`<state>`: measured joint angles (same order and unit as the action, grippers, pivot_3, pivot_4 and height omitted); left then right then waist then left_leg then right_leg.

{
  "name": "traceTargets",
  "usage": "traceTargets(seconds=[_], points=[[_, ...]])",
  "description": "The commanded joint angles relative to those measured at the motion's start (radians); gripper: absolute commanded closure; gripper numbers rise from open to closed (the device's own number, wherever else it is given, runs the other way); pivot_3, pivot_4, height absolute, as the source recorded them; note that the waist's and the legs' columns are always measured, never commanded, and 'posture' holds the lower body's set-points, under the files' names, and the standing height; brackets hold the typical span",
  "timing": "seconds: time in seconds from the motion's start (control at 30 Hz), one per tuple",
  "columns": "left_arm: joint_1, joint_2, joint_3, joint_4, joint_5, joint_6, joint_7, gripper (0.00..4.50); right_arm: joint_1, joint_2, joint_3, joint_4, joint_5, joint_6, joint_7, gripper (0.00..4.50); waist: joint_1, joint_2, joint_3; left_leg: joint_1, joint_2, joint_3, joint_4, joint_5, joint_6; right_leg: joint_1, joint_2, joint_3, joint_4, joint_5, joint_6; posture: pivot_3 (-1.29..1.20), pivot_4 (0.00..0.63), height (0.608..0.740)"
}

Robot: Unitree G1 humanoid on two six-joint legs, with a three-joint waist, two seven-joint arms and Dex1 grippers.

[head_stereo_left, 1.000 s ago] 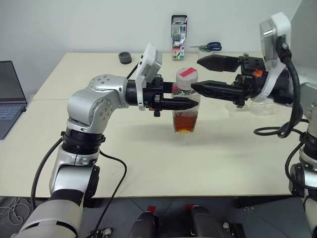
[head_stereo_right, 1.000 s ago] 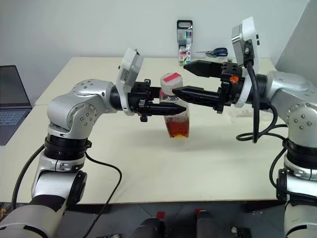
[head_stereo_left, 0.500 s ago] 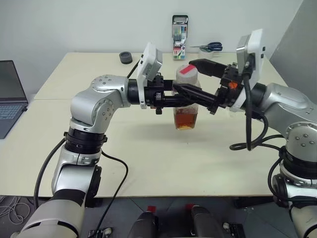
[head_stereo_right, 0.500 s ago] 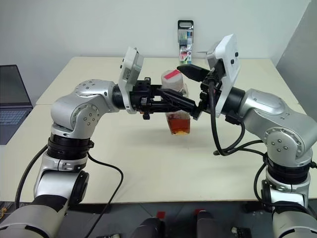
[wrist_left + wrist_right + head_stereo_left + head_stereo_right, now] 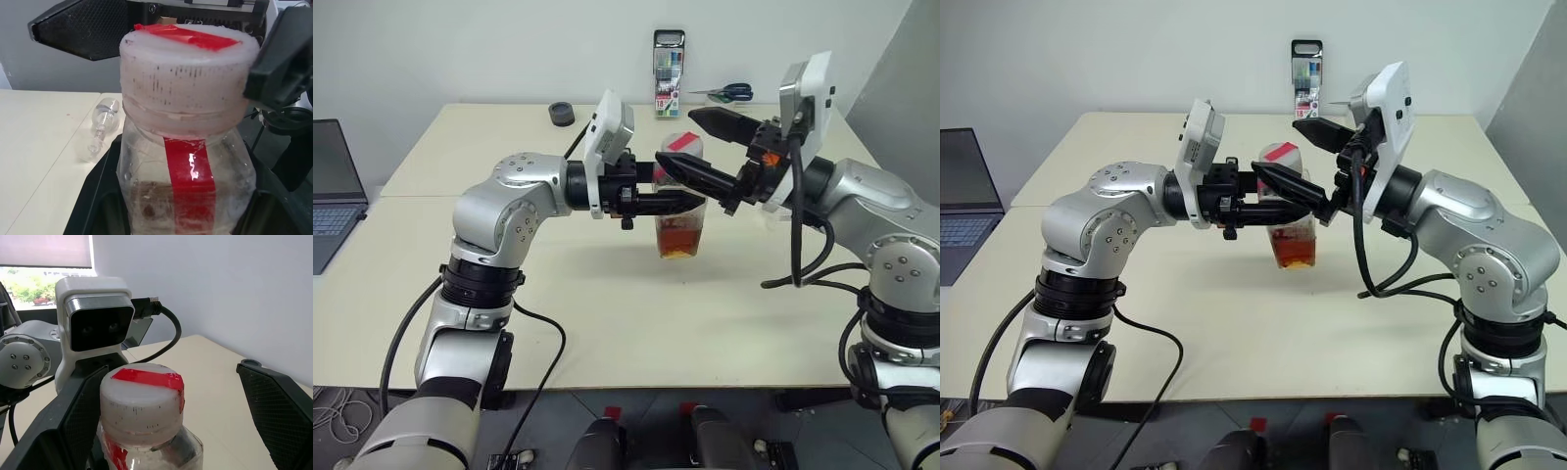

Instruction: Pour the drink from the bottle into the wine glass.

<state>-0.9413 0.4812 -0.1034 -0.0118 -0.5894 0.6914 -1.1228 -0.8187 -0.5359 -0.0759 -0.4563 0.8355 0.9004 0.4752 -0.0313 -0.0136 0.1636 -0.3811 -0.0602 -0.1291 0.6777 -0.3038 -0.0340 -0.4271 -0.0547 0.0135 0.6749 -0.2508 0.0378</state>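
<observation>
Bottle (image 5: 680,206) in left end effector (image 5: 690,203)

Table (image 5: 607,313): cream top.
Marker pack (image 5: 667,73): stood upright at the far edge.
Scissors (image 5: 724,93): laid beside it.
Black ring (image 5: 561,114): placed near the far edge.
Laptop (image 5: 333,186): seen off the left edge.

A pale cream surface (image 5: 607,313) fills the scene. Along its far edge sit a small dark round object (image 5: 561,114), an upright pack of pens (image 5: 667,86) and blue-handled scissors (image 5: 724,93). A clear wine glass (image 5: 100,128) lies on its side. A laptop (image 5: 333,186) rests at far left.
</observation>
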Motion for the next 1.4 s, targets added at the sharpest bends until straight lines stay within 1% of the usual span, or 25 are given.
traceTargets(seconds=[0.03, 0.33, 0.83, 0.93, 1.07, 1.17, 1.27, 1.4], points=[[-0.019, 0.006, 0.022, -0.034, -0.008, -0.016, -0.003, 2.53, 0.000, -0.041, -0.038, -0.010, -0.014, -0.024, 0.021, 0.03, 0.000, 0.000, 0.000, 0.000, 0.000, 0.000, 0.000, 0.000, 0.000, 0.000, 0.000, 0.000, 0.000, 0.000, 0.000, 0.00, 0.150, 0.740], [-0.025, 0.003, 0.021, -0.018, -0.001, -0.024, -0.009, 2.53, 0.026, -0.112, -0.068, 0.009, -0.006, -0.028, 0.054, 0.03, 0.000, 0.000, 0.000, 0.000, 0.000, 0.000, 0.000, 0.000, 0.000, 0.000, 0.000, 0.000, 0.000, 0.000, 0.000, 0.00, 0.150, 0.740], [-0.023, 0.002, 0.026, -0.010, 0.006, -0.031, -0.007, 2.53, 0.038, -0.137, -0.082, 0.008, 0.020, -0.019, 0.066, 0.03, 0.000, 0.000, 0.000, 0.000, 0.000, 0.000, 0.000, 0.000, 0.000, 0.000, 0.000, 0.000, 0.000, 0.000, 0.000, 0.00, 0.150, 0.740], [-0.023, 0.003, 0.027, -0.008, 0.008, -0.031, -0.008, 2.53, 0.044, -0.132, -0.091, -0.006, 0.059, -0.002, 0.074, 0.03, 0.000, 0.000, 0.000, 0.000, 0.000, 0.000, 0.000, 0.000, 0.000, 0.000, 0.000, 0.000, 0.000, 0.000, 0.000, 0.00, 0.150, 0.740], [-0.025, 0.003, 0.026, -0.006, 0.011, -0.032, -0.009, 2.53, 0.043, -0.119, -0.114, -0.036, 0.191, 0.057, 0.074, 0.03, 0.000, 0.000, 0.000, 0.000, 0.000, 0.000, 0.000, 0.000, 0.000, 0.000, 0.000, 0.000, 0.000, 0.000, 0.000, 0.00, 0.150, 0.740], [-0.026, 0.002, 0.026, -0.005, 0.011, -0.033, -0.009, 2.53, 0.035, -0.119, -0.107, -0.049, 0.240, 0.076, 0.061, 0.03, 0.000, 0.000, 0.000, 0.000, 0.000, 0.000, 0.000, 0.000, 0.000, 0.000, 0.000, 0.000, 0.000, 0.000, 0.000, 0.00, 0.150, 0.740], [-0.028, 0.000, 0.024, -0.002, 0.013, -0.035, -0.009, 2.53, 0.030, -0.098, -0.070, -0.047, 0.213, 0.053, 0.048, 0.03, 0.000, 0.000, 0.000, 0.000, 0.000, 0.000, 0.000, 0.000, 0.000, 0.000, 0.000, 0.000, 0.000, 0.000, 0.000, 0.00, 0.150, 0.740], [-0.032, -0.003, 0.023, 0.000, 0.015, -0.036, -0.007, 2.53, 0.007, -0.056, -0.018, -0.016, 0.122, -0.002, 0.031, 0.03, -0.001, 0.000, 0.000, 0.000, 0.000, 0.000, 0.000, 0.000, 0.000, 0.000, 0.000, 0.000, 0.000, 0.000, 0.000, 0.00, 0.150, 0.740]])
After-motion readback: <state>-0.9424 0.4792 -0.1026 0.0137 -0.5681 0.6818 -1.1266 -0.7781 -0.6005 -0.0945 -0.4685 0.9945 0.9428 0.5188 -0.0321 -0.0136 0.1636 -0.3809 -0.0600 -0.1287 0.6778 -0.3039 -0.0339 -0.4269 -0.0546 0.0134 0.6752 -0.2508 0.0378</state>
